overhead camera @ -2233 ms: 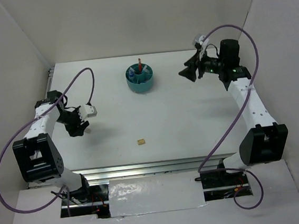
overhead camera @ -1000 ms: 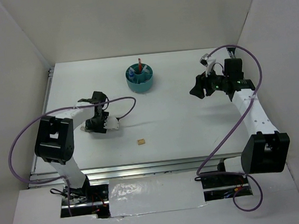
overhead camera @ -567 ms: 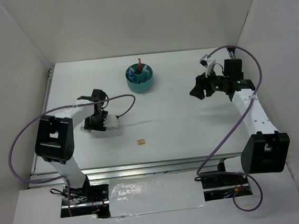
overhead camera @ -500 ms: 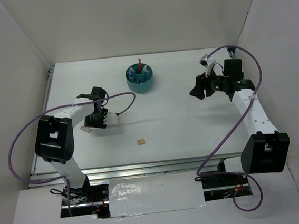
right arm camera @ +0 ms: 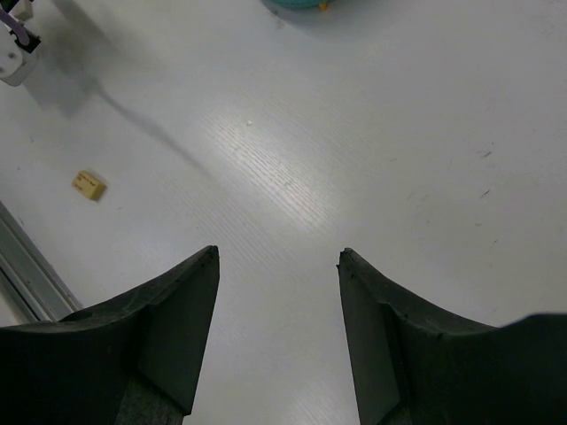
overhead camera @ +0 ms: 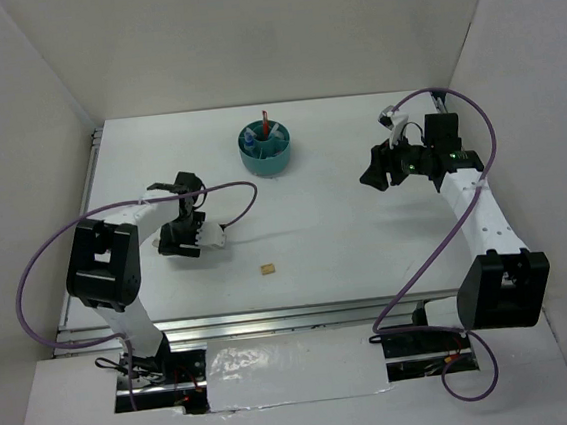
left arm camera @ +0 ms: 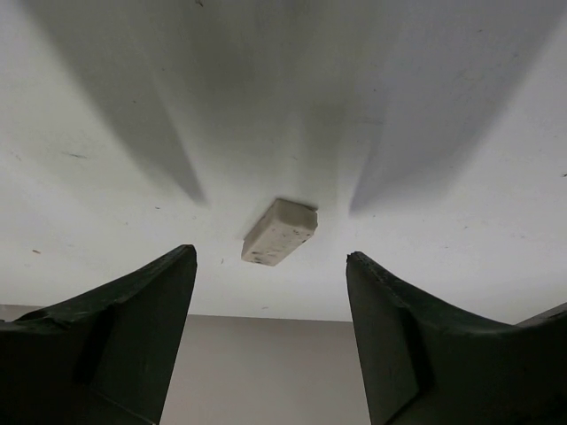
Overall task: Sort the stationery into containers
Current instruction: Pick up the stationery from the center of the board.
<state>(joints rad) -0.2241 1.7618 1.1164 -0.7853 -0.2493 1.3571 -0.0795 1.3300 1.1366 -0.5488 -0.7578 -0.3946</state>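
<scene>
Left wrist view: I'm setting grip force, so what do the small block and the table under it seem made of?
The small block looks like eraser rubber or foam: matte off-white faces, softened edges, dark specks. The table is probably painted or laminated board: smooth white, faint sheen, few scuffs.

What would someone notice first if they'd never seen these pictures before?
The round teal plastic desk organiser jumps out first. It is the only bright colour, standing at the far middle of the white table with a few things poking up from it. Next come two black-and-white robot arms, the left arm and the right arm, reaching in from either side. One small tan rectangular block lies alone near the front middle.
</scene>
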